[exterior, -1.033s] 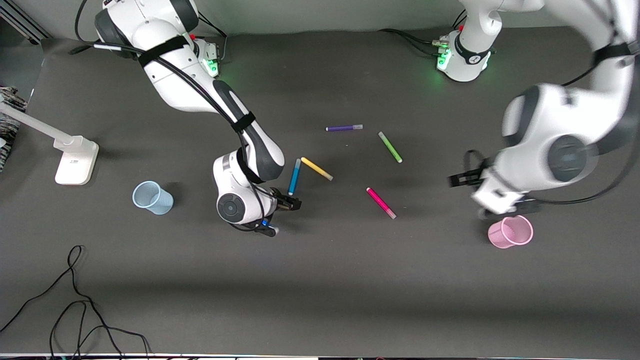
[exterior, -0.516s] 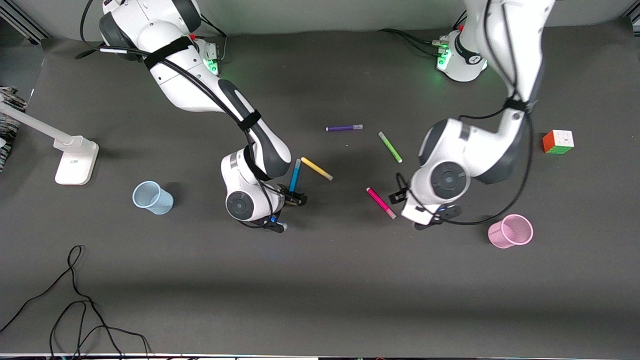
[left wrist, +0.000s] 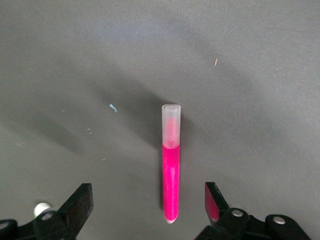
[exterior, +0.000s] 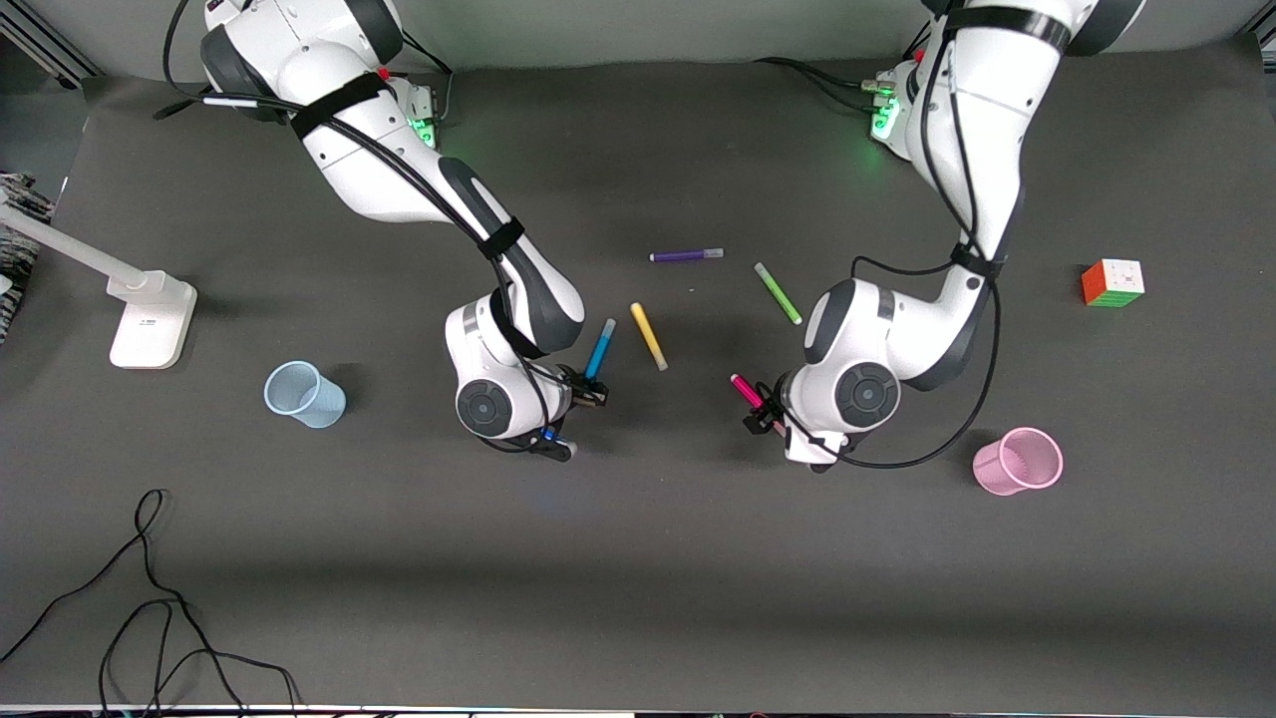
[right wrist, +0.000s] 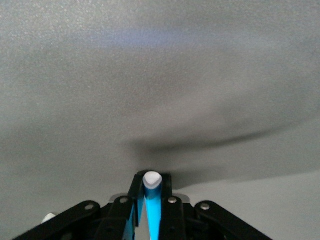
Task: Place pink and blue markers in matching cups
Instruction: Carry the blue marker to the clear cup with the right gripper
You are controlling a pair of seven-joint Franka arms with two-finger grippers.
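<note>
Front view: dark table; right claw clamped on the lower end of the blue marker, which slants up from it, just beside the yellow marker; left claw low over the nearer end of the pink marker, which lies on the table; blue cup upright toward the right arm's end of the table; pink cup upright toward the left arm's end; green marker and purple marker farther from the camera than the pink marker; coloured cube farther from the camera than the pink cup.

Left wrist view: pink marker flat on the table, translucent cap pointing away from the claw; 2 fingers spread wide apart, 1 on each side of the marker, not touching it.

Right wrist view: blue marker with its white end showing, pinched between the 2 closed fingers.
</note>
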